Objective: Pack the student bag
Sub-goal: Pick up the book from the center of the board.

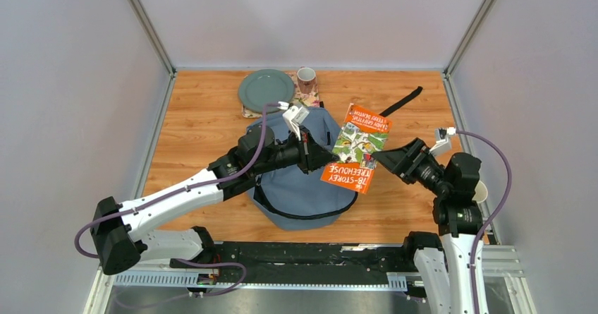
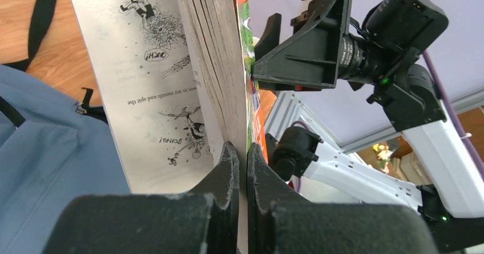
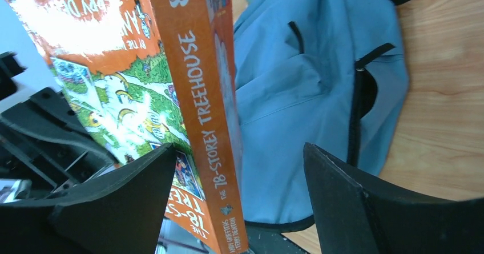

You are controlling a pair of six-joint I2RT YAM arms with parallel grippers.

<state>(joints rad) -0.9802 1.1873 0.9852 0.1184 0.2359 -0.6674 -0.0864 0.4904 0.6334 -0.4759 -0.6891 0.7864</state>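
The student bag [image 1: 303, 190] lies flat in the middle of the wooden table, grey-blue with black trim; it also shows in the wrist views [image 2: 45, 168] [image 3: 308, 77]. An orange paperback book [image 1: 357, 148] hangs over the bag's right side. My left gripper [image 1: 330, 160] is shut on its edge, and the fingers [image 2: 228, 168] pinch the cover and a few pages while the other pages [image 2: 148, 65] fan open. My right gripper [image 1: 386, 157] is open at the book's right side. Its fingers [image 3: 131, 197] straddle the orange spine [image 3: 205, 123] without touching it.
A green plate [image 1: 266, 88] and a patterned mug [image 1: 306, 79] sit at the back of the table behind the bag. A black strap [image 1: 402, 101] trails toward the back right. Grey walls enclose the table on three sides.
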